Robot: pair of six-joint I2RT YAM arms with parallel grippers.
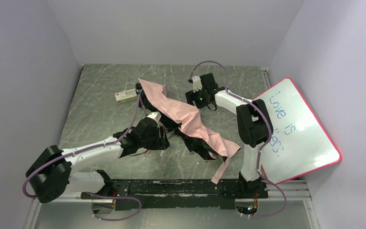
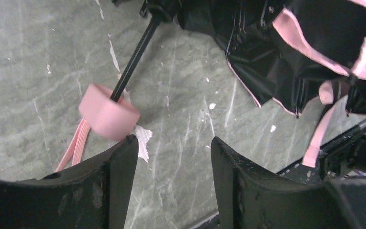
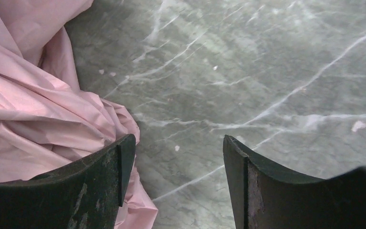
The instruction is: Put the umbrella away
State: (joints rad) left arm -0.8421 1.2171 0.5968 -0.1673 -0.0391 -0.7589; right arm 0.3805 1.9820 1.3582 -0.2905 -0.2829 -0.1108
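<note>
Half-open pink umbrella (image 1: 190, 121) sprawled mid-bench (image 1: 100, 119), left gripper (image 2: 174, 143) wide beside its handle (image 2: 108, 112), right gripper (image 3: 178, 140) wide, holding nothing, at the fabric (image 3: 38, 105) edge

Plain pale walls (image 1: 171, 28) enclose a grey-green marbled table (image 1: 100, 109); a pink-rimmed whiteboard (image 1: 300, 129) leans at right.

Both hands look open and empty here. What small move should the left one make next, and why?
Probably nudge the left hand over the pink handle and close: it lies just beyond the open, empty fingers, and the umbrella sprawls unfolded.
</note>
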